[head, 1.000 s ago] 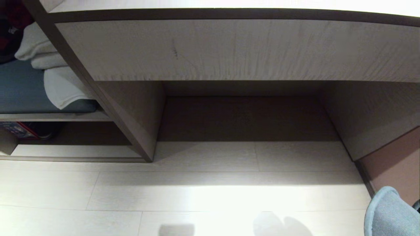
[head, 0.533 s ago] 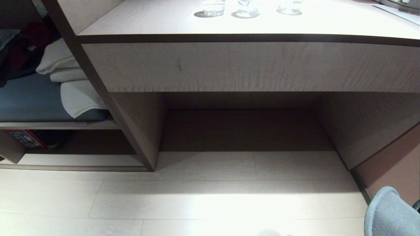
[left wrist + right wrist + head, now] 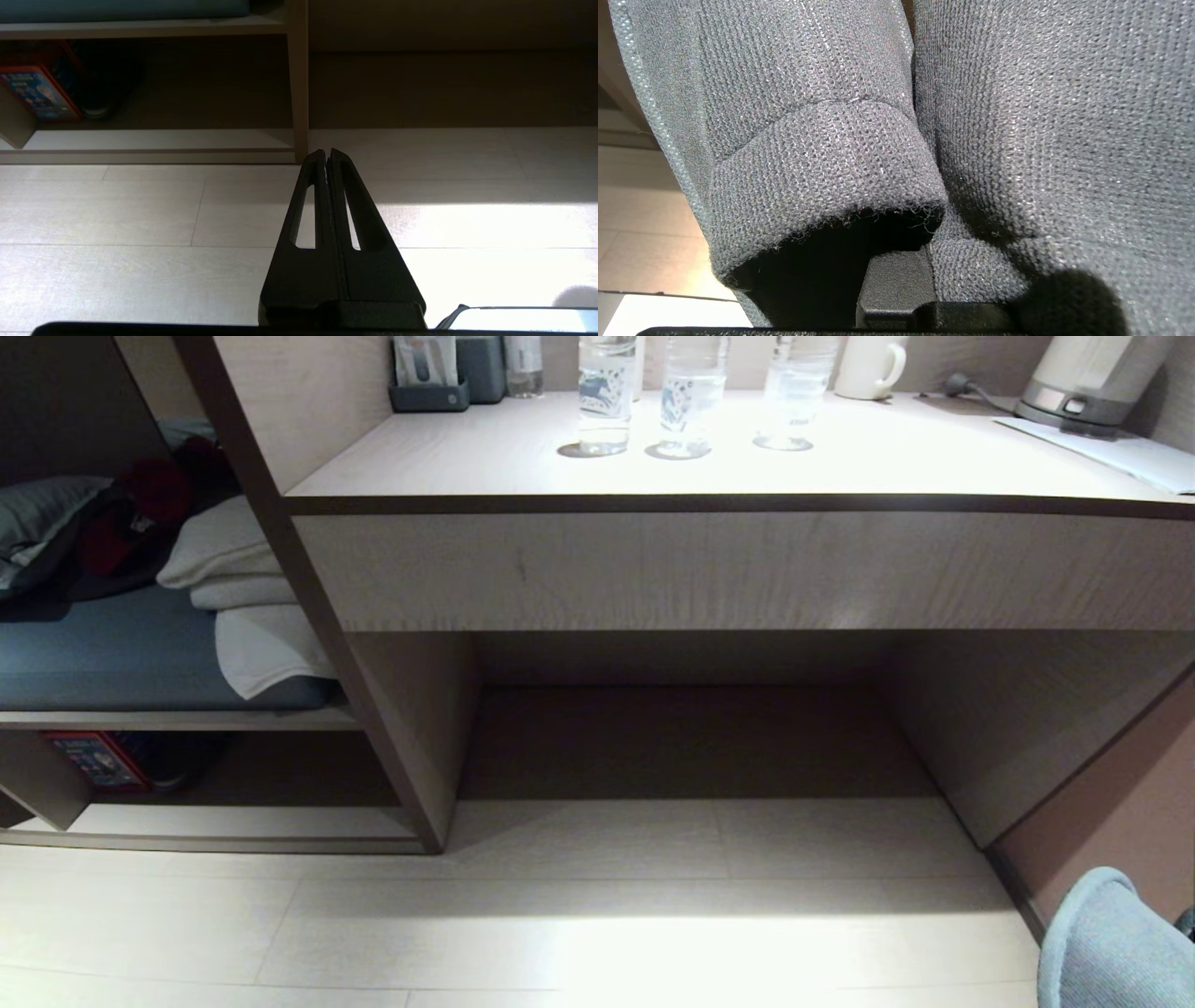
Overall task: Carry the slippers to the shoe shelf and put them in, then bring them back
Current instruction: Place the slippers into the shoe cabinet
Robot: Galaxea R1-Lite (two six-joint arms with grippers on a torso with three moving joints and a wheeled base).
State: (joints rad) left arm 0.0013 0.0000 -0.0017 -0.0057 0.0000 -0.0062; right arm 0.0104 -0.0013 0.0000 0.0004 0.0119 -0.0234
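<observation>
The slippers (image 3: 971, 116), a charcoal-grey knitted fabric pair, hang clamped in your right gripper (image 3: 896, 280); the low pale-wood shoe shelf (image 3: 233, 831) awaits them. Your left gripper (image 3: 326, 154) is closed, empty.

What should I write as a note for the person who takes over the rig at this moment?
Right tool: shut on the slippers, held low at the robot's right; a toe shows in the head view.
Left tool: shut, empty, above the floor.
The shoe shelf lies ahead on the left; no slippers in it.
Done: slippers picked up.
Left: put them in the shelf, then bring them back.
</observation>
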